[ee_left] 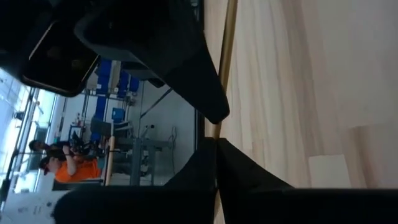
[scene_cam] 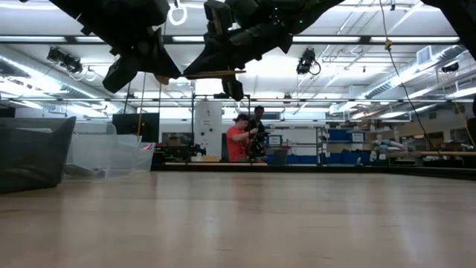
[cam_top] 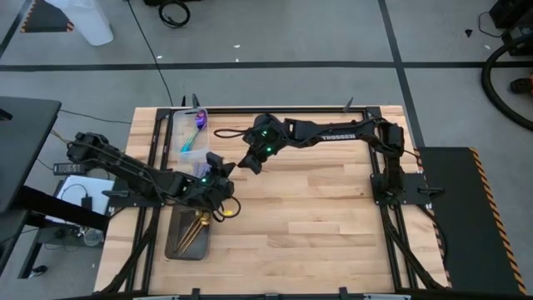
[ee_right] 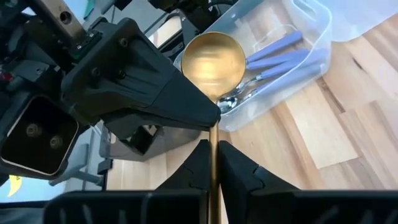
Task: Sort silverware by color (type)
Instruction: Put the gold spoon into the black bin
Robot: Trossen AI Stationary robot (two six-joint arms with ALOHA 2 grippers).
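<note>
- A gold spoon (ee_right: pixel 213 59) is shown held in mid-air above the wooden surface (cam_top: pixel 316 217), between the two arms; its bowl is seen in the right wrist view, its handle running down between the dark fingers (ee_right: pixel 242 168).
- The right hand (cam_top: pixel 250 163) is seen clenched on the handle of the gold spoon, near a clear plastic bin (cam_top: pixel 190 133).
- The left hand (cam_top: pixel 223 185) is seen clenched on the same spoon, just beside the right hand and above the wooden surface.
- Silver spoons with purple-blue handles (ee_right: pixel 280 53) are seen lying in one clear plastic bin, and purple and teal spoons in another.
- Further gold spoons (cam_top: pixel 196 227) are shown lying in the dark grey tray.
- A person in an orange top (scene_cam: pixel 236 141) is visible in the room behind the surface.
</note>
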